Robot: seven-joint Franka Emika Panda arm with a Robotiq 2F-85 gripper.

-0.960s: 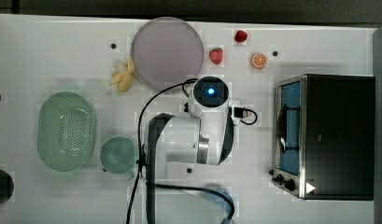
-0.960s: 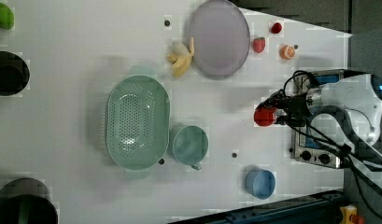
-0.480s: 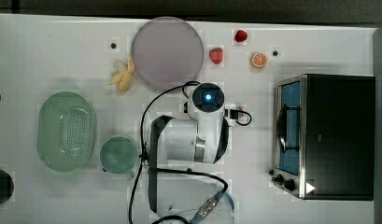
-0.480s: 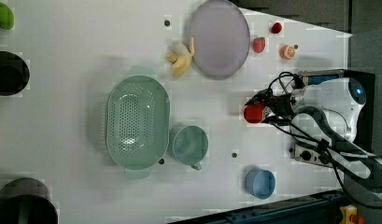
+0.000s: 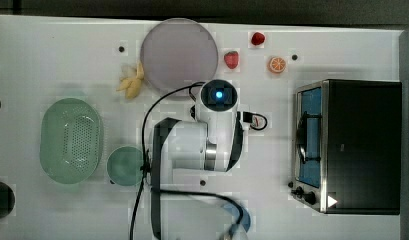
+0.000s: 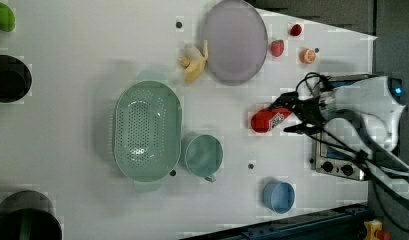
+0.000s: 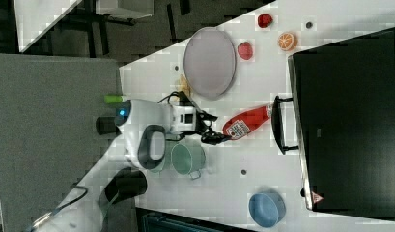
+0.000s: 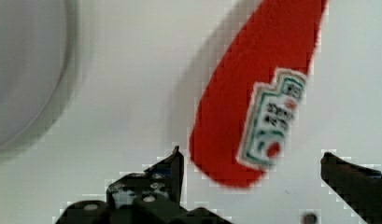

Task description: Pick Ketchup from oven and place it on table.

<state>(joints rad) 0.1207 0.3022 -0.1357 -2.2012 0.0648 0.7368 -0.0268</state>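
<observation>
Released, Ketchup (image 8: pixel 254 98) lies on table (image 8: pixel 132 93), fingers (image 8: pixel 172 170) spread.

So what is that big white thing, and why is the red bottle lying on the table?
The white thing is a robot arm. At its end is a gripper, a two-fingered claw. Three cameras look down at the white table from different sides; the fourth camera rides on the arm's wrist, so it sees the claw close up.

The red bottle is Ketchup. It lies on its side on the table, in front of the black oven. The claw's fingers are spread wide on either side of the bottle's bottom end, so nothing is held.

Also on the table: a purple plate, a green strainer basket, a green cup, a blue bowl, a banana, a strawberry and an orange slice.
</observation>
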